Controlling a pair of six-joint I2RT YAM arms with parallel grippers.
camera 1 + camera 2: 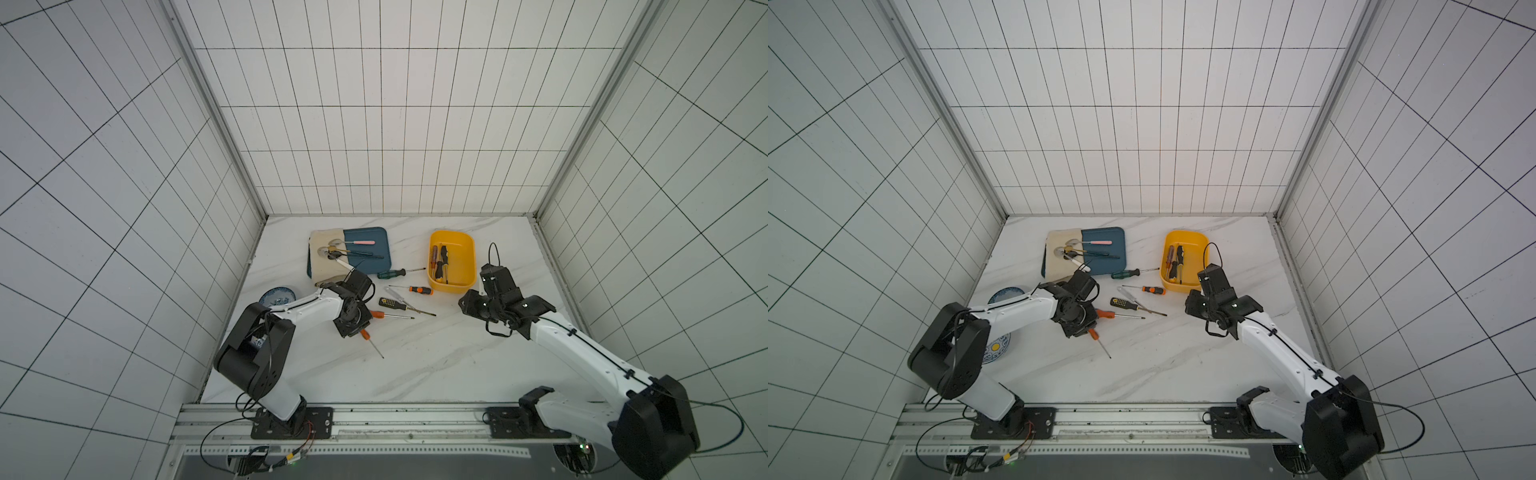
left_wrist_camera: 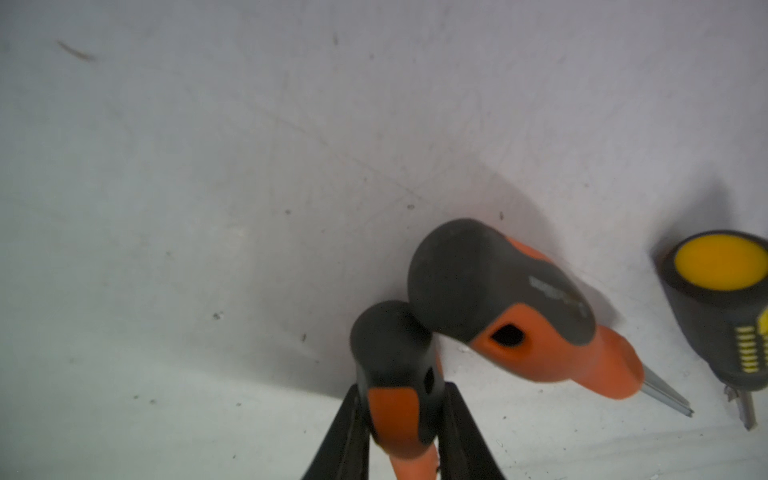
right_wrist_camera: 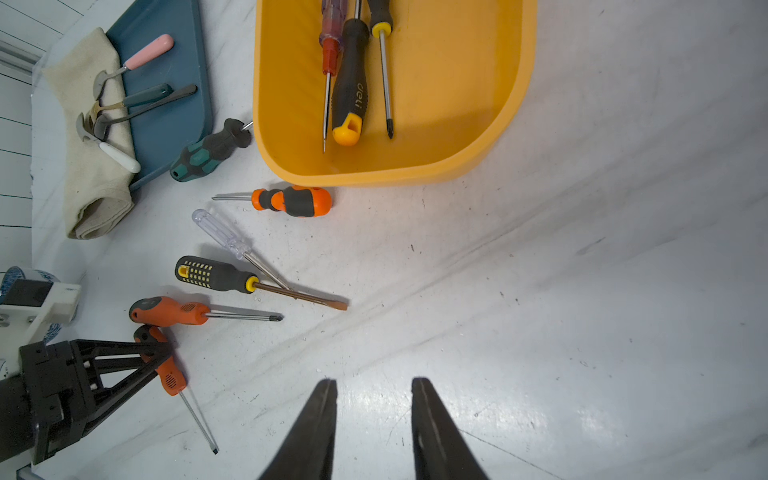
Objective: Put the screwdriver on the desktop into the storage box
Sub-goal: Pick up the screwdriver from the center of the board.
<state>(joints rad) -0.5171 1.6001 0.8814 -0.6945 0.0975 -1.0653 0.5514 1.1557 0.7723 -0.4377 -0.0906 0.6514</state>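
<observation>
My left gripper point(image 2: 403, 409) is shut on the handle of an orange-and-black screwdriver point(image 2: 395, 353), low over the white marble desktop point(image 1: 436, 353). The same screwdriver point(image 3: 170, 376) shows in the right wrist view, its shaft slanting down to the desktop. In both top views its orange handle point(image 1: 365, 333) point(image 1: 1093, 333) sticks out beside the left wrist. The yellow storage box point(image 1: 465, 249) point(image 1: 1198, 245) point(image 3: 374, 178) stands at the back right and holds three screwdrivers. My right gripper point(image 3: 374, 382) is open and empty in front of the box.
Several more screwdrivers lie between the arms: green-black point(image 1: 390, 273), stubby orange point(image 1: 420, 290), clear-handled point(image 3: 222, 235), black-yellow point(image 1: 392, 303) and orange point(image 1: 380, 314). A dark blue tray point(image 1: 374, 266) with cloth and spoons sits at the back left. A blue-patterned plate point(image 1: 276, 296) lies under the left arm.
</observation>
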